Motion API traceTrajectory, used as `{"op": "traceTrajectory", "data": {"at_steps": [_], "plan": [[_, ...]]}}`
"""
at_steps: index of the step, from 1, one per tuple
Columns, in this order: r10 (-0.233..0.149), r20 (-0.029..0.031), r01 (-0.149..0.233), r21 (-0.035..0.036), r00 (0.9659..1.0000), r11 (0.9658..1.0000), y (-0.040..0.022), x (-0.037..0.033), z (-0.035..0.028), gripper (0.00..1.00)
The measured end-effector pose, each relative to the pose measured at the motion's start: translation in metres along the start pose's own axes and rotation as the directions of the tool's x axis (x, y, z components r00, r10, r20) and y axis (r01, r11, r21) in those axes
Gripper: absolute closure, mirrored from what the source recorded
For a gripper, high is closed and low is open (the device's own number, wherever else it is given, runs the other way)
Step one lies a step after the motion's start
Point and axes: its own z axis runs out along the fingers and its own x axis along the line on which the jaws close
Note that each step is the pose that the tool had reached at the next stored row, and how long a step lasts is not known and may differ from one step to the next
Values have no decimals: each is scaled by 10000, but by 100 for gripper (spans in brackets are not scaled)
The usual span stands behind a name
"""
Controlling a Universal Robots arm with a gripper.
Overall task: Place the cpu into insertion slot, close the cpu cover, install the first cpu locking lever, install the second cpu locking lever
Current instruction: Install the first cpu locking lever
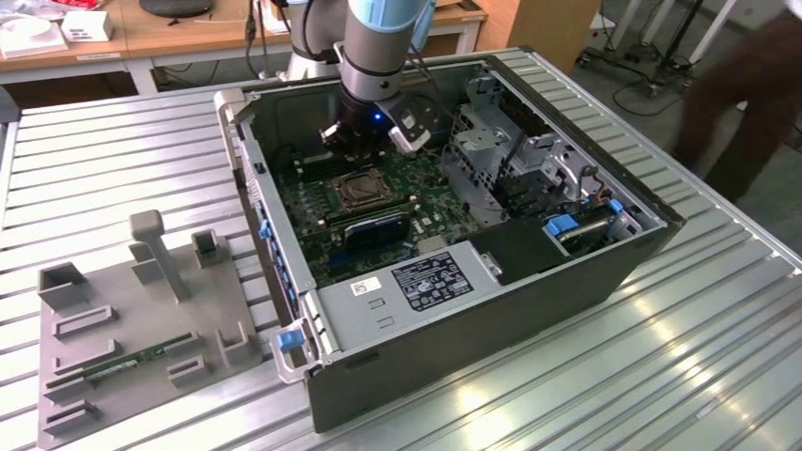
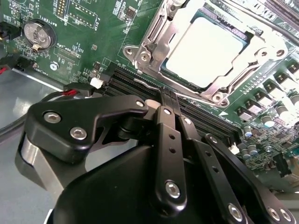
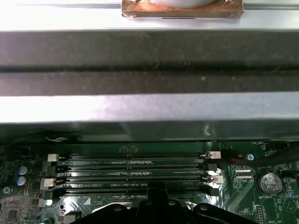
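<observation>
The big open computer case point(image 1: 439, 366) sat in the middle of the exterior view. Inside, the gripper point(image 2: 168, 95) was squeezed shut on nothing, near the cpu cover point(image 2: 154, 39). The cover, partly cut off in the second wrist view, lay over the cpu point(image 2: 205, 46) in the insertion slot point(image 1: 357, 191).

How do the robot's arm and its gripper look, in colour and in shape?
The arm is a round light grey tube with a light blue joint cover, and a small blue light glows near its wrist. The gripper is black: flat linkage bars joined by silvery screws, with narrow fingers.
</observation>
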Motion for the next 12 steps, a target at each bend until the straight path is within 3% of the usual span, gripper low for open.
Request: {"op": "traceTrajectory", "data": {"at_steps": [12], "plan": [[1,1,-1,-1,10000,10000,-5,0,38,89]]}}
